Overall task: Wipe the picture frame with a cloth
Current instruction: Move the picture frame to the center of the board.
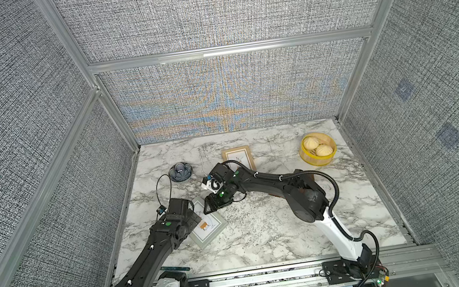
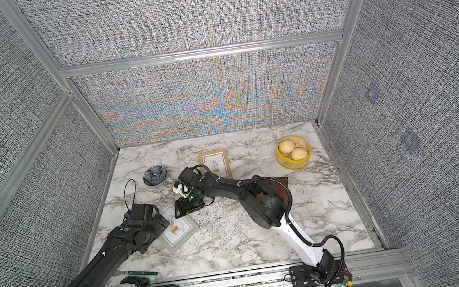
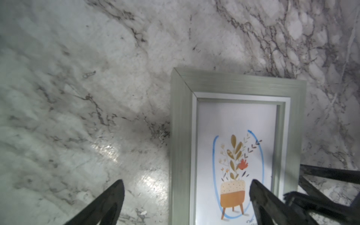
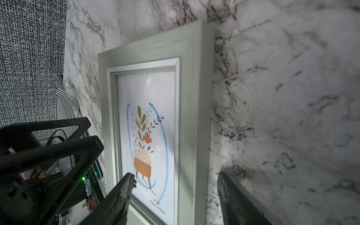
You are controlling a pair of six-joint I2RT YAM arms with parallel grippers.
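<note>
On the marble table (image 1: pixel 265 230) walled by grey woven panels (image 1: pixel 219 14), left gripper (image 3: pixel 187 181) and right gripper (image 4: pixel 176 174) straddle the grey frame (image 1: pixel 212 233), jaws apart.

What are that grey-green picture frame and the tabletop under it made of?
The grey-green frame looks like painted wood, or wood-look plastic: faint streaky grain, a mitred corner seam, matte sheen. The tabletop looks like white marble with grey veins and glossy highlights, though it could be a printed surface.

The left pincer (image 3: pixel 187 194) and right pincer (image 4: pixel 176 181) crowd over the grey frame (image 1: pixel 213 229); the table (image 1: pixel 265 230) to its right lies open.
</note>
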